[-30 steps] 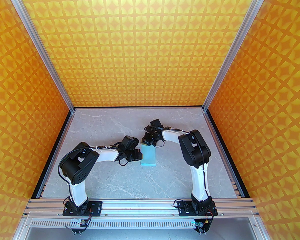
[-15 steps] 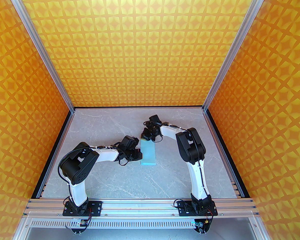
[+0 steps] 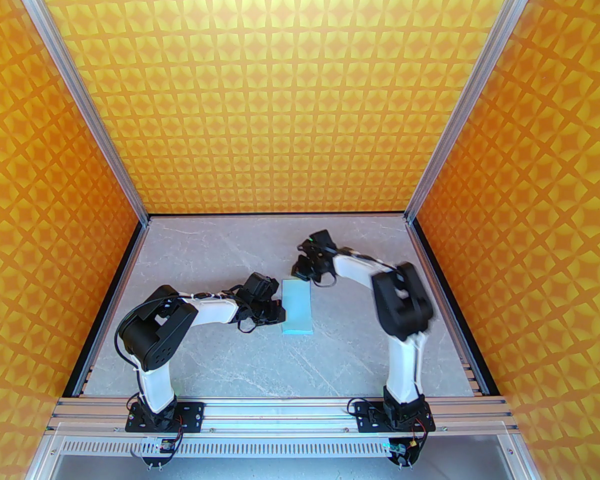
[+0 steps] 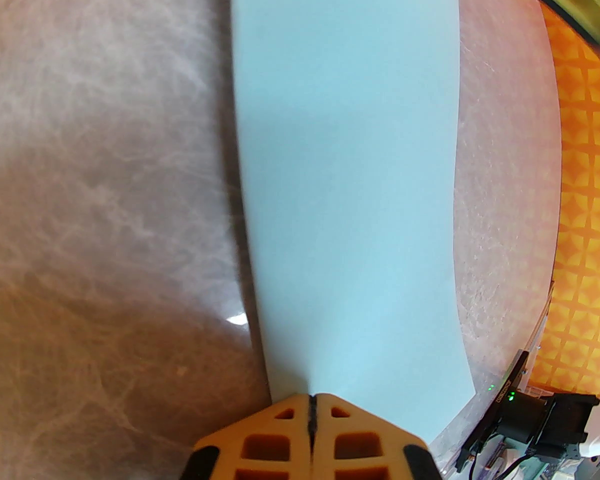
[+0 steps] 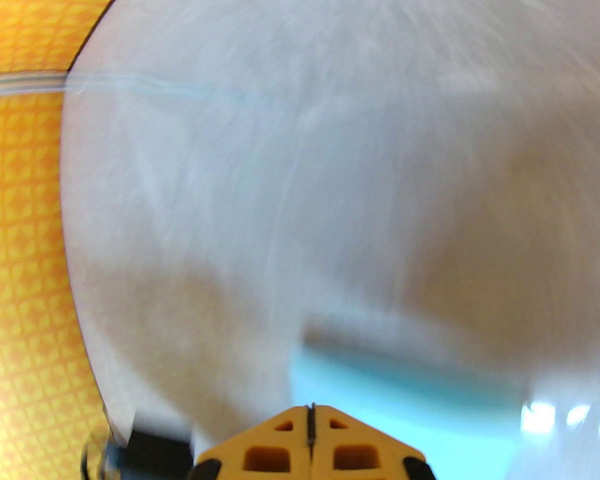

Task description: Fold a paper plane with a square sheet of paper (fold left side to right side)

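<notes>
square sheet of paper (image 3: pixel 297 307) folded flat | left tool (image 4: pixel 312 395) closed at edge | right tool (image 5: pixel 311 407) closed

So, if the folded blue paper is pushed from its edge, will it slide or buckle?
The paper looks thin and lies flat, so it is probably light and floppy; it may buckle. The table looks glossy, so the sheet likely slides easily.

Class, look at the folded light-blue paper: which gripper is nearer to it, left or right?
Left. The left gripper, shut, meets the folded paper's left edge; the right gripper, shut, sits just beyond its far end.
</notes>
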`<action>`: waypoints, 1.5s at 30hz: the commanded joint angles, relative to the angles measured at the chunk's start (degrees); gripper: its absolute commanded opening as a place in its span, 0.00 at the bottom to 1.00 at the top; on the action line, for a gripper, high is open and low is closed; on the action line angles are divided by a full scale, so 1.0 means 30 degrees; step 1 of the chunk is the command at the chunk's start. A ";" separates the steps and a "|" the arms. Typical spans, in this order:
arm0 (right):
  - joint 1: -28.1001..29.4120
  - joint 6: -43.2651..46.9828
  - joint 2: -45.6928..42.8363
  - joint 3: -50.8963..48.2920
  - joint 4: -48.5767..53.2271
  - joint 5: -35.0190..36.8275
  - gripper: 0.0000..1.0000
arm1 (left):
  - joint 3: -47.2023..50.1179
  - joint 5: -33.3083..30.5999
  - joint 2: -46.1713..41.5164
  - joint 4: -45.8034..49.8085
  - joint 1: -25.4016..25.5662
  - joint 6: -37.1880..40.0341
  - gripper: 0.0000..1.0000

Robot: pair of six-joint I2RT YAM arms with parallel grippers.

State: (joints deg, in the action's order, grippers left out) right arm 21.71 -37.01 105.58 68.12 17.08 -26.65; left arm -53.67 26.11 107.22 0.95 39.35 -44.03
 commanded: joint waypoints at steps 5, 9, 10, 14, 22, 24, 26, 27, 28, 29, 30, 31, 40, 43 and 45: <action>0.1747 -0.2226 -0.3170 -0.5972 -0.3217 -0.0136 0.00 | -0.0389 -0.0258 -0.0583 0.1433 0.0183 -0.0780 0.00; 0.1961 -0.2748 -0.3191 -0.7587 -0.4289 0.0097 0.00 | -0.1220 -0.0528 -0.1044 0.2231 -0.0032 -0.0263 0.02; 0.1961 -0.2731 -0.3114 -0.7795 -0.4409 0.0069 0.00 | -0.1463 -0.0529 -0.1082 0.2444 -0.0130 -0.0129 0.02; 0.1961 -0.2139 -0.2765 -0.7972 -0.4003 0.0547 0.00 | -0.2494 -0.0529 -0.1027 0.2944 -0.0431 0.0577 0.06; 0.1961 -0.1463 -0.2355 -0.7502 -0.3539 0.0679 0.00 | -0.4928 0.0043 0.1354 0.3462 -0.1557 0.2195 0.04; 0.1961 -0.1430 -0.2415 -0.7380 -0.3483 0.0582 0.00 | -0.5123 0.0168 0.1956 0.3388 -0.1659 0.2349 0.04; 0.1961 -0.1323 -0.2518 -0.7260 -0.3343 0.0517 0.00 | -0.5052 0.0410 0.2354 0.2943 -0.1692 0.2412 0.04; 0.1961 -0.1258 -0.2532 -0.7184 -0.3306 0.0430 0.00 | -0.5072 0.0488 0.2558 0.2874 -0.1690 0.2425 0.04; 0.1962 -0.1206 -0.2605 -0.7102 -0.3201 0.0441 0.00 | -0.5087 0.0543 0.2692 0.2859 -0.1688 0.2471 0.04; 0.1961 -0.1169 -0.2656 -0.6981 -0.3046 0.0449 0.00 | -0.5011 0.0553 0.2800 0.2822 -0.1688 0.2500 0.03; 0.1988 -0.1139 -0.2706 -0.6894 -0.3028 0.0362 0.00 | -0.4949 0.0554 0.2866 0.2760 -0.1692 0.2491 0.02; 0.2016 -0.1181 -0.2809 -0.6758 -0.3028 0.0267 0.00 | -0.4848 0.0555 0.2962 0.2696 -0.1692 0.2465 0.02; 0.3115 -0.3676 -0.2138 -0.6025 -0.5206 -0.0340 0.00 | -0.3878 0.0527 0.3207 0.1660 -0.1692 0.1510 0.00; 0.3560 -0.4454 -0.1349 -0.5978 -0.5993 -0.0359 0.00 | -0.3836 0.0511 0.3196 0.1737 -0.1701 0.1495 0.00; 0.3841 -0.4609 -0.0967 -0.6063 -0.6270 -0.0261 0.00 | -0.3790 0.0524 0.3168 0.1735 -0.1700 0.1504 0.00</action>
State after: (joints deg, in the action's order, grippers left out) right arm 32.25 -47.72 100.49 49.25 1.28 -26.96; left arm -66.67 27.64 115.96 5.15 34.37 -38.96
